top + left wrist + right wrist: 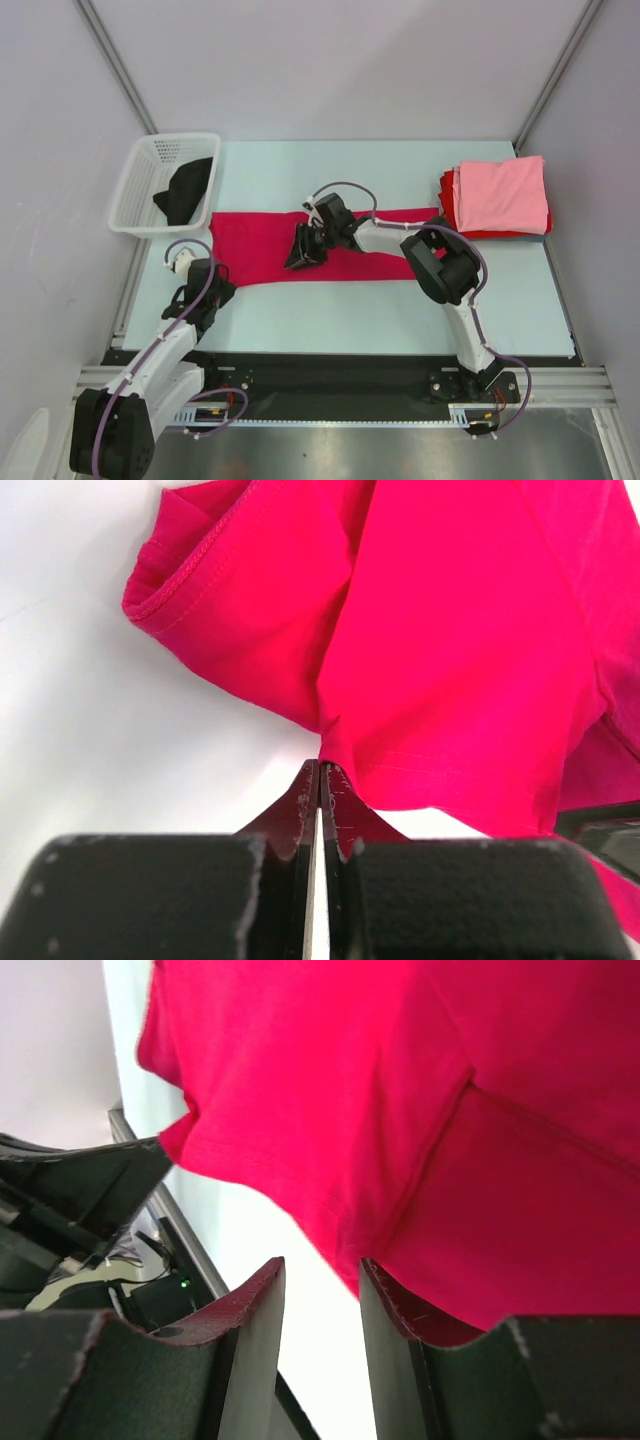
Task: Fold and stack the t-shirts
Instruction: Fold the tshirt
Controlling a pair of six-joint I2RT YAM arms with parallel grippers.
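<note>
A crimson-red t-shirt [260, 250] lies as a long flat band across the middle of the table. My left gripper [216, 287] is at its near left corner, and in the left wrist view its tips [322, 768] are shut on the edge of the cloth [450, 660]. My right gripper [300, 256] hovers over the shirt's near edge at mid-length. Its jaws [322, 1272] stand open and empty, with the hem [330, 1080] just beyond one fingertip. A folded light pink t-shirt [502, 193] lies on a folded red one [446, 208] at the right.
A white plastic basket [135, 178] stands at the back left with a black t-shirt [186, 190] hanging in it. The table's near edge with a black rail runs just below the left gripper. Grey walls close in the back and sides.
</note>
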